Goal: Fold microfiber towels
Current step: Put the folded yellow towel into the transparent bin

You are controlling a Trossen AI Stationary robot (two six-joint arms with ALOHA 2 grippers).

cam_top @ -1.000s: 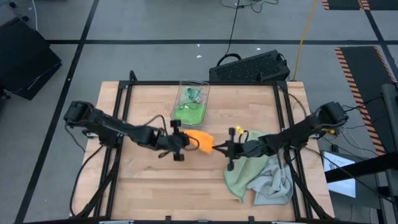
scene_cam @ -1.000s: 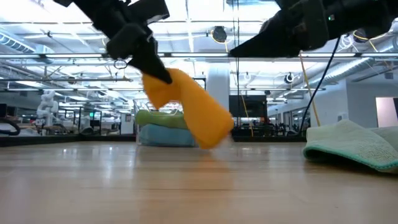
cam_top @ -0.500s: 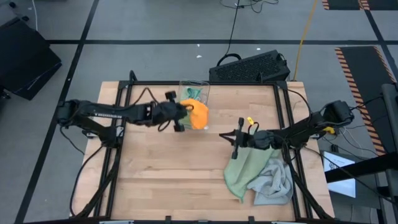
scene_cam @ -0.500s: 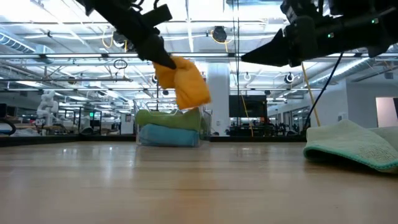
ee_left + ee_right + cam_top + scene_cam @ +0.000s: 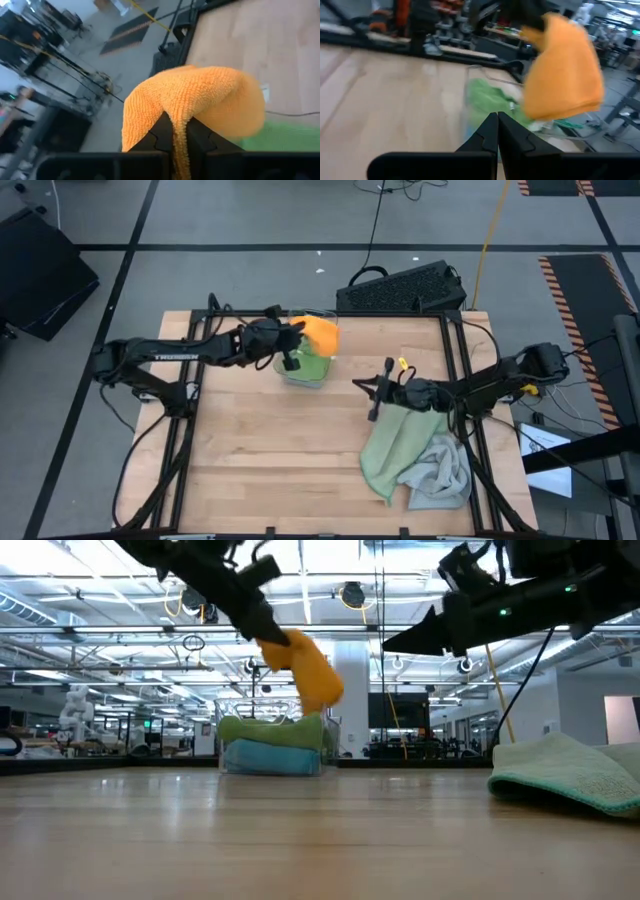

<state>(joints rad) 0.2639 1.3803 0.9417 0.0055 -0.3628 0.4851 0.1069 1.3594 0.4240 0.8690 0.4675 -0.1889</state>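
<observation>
moved: left arm carried the orange towel (image 5: pixel 321 335) from mid-table back to above the bin (image 5: pixel 308 374); right arm moved toward the table's back.
left gripper (image 5: pixel 291 340): over the bin's far end, fingers pinched on a ridge of the orange towel; the wrist view showed cloth squeezed between the two dark fingers (image 5: pixel 162 135).
orange towel: hung bunched in the air, just above the bin stack, not yet touching it as far as the low view showed. Long axis ran steeply down from the grip; free end pointed down toward the bin.
bin: clear, at table's back centre; held a bright green towel (image 5: pixel 270 730) on top of a blue towel (image 5: pixel 268 756), both flat and stacked. Judged two done, orange about to be the third.
right gripper (image 5: pixel 376 393): hovered empty right of centre, fingers clenched together, tip aimed at the bin.
sage towel (image 5: pixel 395 450): lay crumpled at the table's front right, unfolded.
grey towel (image 5: pixel 445 475): rumpled, touching and partly under the sage one, unfolded.
left to do: drop orange, then fold the sage and grey ones. Roughly past halfway, by my read.
</observation>
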